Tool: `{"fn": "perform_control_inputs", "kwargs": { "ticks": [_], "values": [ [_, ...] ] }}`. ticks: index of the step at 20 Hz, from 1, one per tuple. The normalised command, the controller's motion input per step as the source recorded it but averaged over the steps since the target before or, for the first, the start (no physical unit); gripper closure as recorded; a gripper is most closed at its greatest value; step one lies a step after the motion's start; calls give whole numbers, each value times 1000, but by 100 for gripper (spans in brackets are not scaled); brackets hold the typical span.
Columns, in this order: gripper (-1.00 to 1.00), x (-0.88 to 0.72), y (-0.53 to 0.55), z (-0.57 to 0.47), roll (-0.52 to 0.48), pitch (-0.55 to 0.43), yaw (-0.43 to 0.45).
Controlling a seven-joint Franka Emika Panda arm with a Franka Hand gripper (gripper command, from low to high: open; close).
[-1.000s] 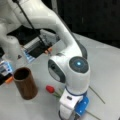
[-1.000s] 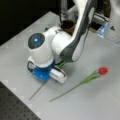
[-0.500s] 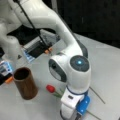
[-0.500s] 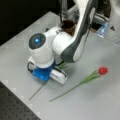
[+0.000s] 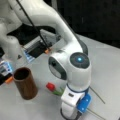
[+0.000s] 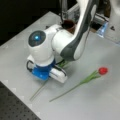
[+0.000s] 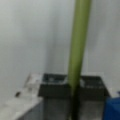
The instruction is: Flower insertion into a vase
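The vase, a dark reddish-brown cylinder, stands upright and empty at a front view's left; in a front view only its rim shows behind the arm. A red flower lies on the table beside the vase, its green stem running under my hand. My gripper is low on the table, and its dark fingers are shut on this stem. The stem's bare end sticks out beyond the hand. A second red flower lies loose on the table to a front view's right.
The grey table carries both flowers. Behind the vase stand blue and orange pieces of equipment and a black-and-grey rail. A dark perforated board lies at a front view's bottom left corner.
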Motion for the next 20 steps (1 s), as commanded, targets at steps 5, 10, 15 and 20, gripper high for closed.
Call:
{"fn": "perform_control_inputs", "kwargs": {
  "ticks": [5,10,15,20],
  "values": [
    [100,-387,119,275,91,-227,-133],
    [100,-400,125,120,110,-340,-215],
    [100,-311,143,169,87,-350,-182],
    [100,-194,148,250,7,-301,-139]
  ]
}}
